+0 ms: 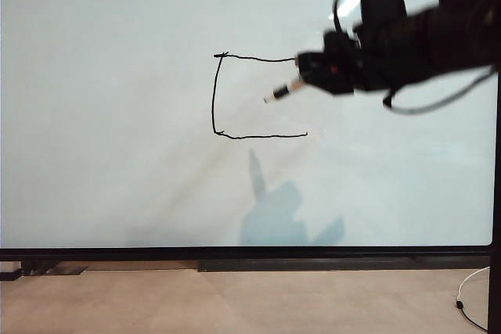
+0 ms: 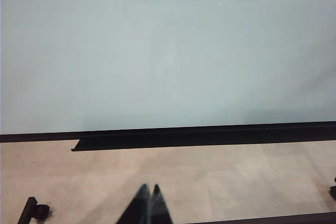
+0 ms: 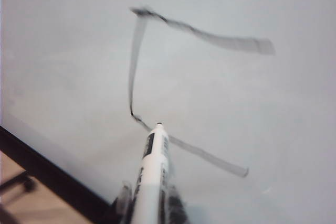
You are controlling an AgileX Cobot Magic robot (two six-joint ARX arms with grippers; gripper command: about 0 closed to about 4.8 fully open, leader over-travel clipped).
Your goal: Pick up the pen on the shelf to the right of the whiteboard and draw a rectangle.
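Observation:
The whiteboard fills the exterior view. On it stand three thin black strokes of the rectangle: a top, a left side and a bottom. My right gripper hangs at the top stroke's right end, shut on the pen, whose dark tip points down-left into the outline. The pen's shadow falls well below it. In the right wrist view the white pen sticks out of my right gripper towards the blurred strokes. My left gripper is shut and empty above the floor, facing the whiteboard.
A black shelf runs under the board's frame, seen too as a black shelf in the left wrist view. A white cable loops on the beige floor at the lower right. Black stand feet sit near the left gripper.

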